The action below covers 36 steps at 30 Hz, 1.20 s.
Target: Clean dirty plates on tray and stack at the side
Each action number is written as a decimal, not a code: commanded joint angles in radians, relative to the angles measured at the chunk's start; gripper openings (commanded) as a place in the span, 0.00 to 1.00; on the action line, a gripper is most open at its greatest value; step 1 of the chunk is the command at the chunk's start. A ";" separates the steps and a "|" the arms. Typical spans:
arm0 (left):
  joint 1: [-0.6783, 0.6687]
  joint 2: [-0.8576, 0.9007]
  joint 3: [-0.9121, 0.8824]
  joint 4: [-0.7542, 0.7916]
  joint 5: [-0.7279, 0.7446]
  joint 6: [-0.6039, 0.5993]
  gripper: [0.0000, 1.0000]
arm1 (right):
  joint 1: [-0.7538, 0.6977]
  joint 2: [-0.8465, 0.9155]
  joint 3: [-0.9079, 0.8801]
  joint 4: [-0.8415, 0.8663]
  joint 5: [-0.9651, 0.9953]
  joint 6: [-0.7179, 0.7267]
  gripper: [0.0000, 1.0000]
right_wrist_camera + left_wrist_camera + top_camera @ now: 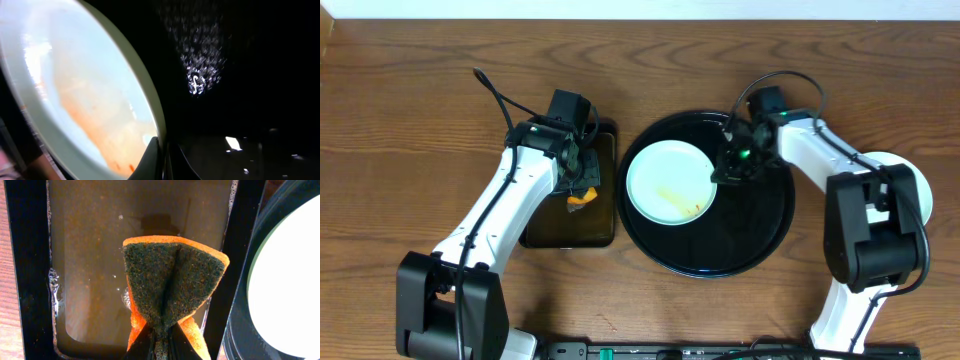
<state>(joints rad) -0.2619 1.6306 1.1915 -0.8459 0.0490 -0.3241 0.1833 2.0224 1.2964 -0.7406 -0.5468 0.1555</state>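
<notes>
A pale mint-blue plate (pixel 665 180) with orange-brown streaks lies on the left half of the large round black tray (pixel 750 235). My right gripper (pixel 728 172) is shut on the plate's right rim. The right wrist view shows the rim pinched between the fingers (pixel 162 152), with the streaked plate (pixel 75 90) to the left and the black tray (pixel 240 100) to the right. My left gripper (pixel 582 188) is shut on an orange sponge with a dark scouring face (pixel 170 285), held over the rectangular tray. Another pale plate (pixel 918 190) lies at the far right, partly hidden by my right arm.
The small rectangular black tray (pixel 605 235) holds brownish water (pixel 95 255) and stands just left of the round tray. In the left wrist view the round tray's rim (pixel 242 325) and the plate (pixel 290 280) show at the right. The wooden table (pixel 400 120) lies around them.
</notes>
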 commanded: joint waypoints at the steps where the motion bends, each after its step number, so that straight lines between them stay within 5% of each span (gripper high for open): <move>1: 0.004 0.005 -0.004 -0.002 -0.010 0.010 0.08 | -0.038 0.012 -0.001 0.010 -0.167 -0.107 0.01; 10: 0.004 0.005 -0.004 -0.002 -0.010 0.009 0.08 | -0.105 -0.027 -0.002 0.005 -0.182 -0.134 0.02; 21: 0.004 0.005 -0.004 -0.002 -0.010 0.009 0.08 | -0.042 -0.103 0.016 0.016 0.002 -0.159 0.28; 36: 0.004 0.005 -0.004 0.006 -0.010 0.009 0.08 | 0.173 -0.074 0.018 0.319 0.341 -0.340 0.36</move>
<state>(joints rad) -0.2619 1.6306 1.1912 -0.8379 0.0490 -0.3241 0.3340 1.9133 1.3033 -0.4458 -0.2775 -0.1562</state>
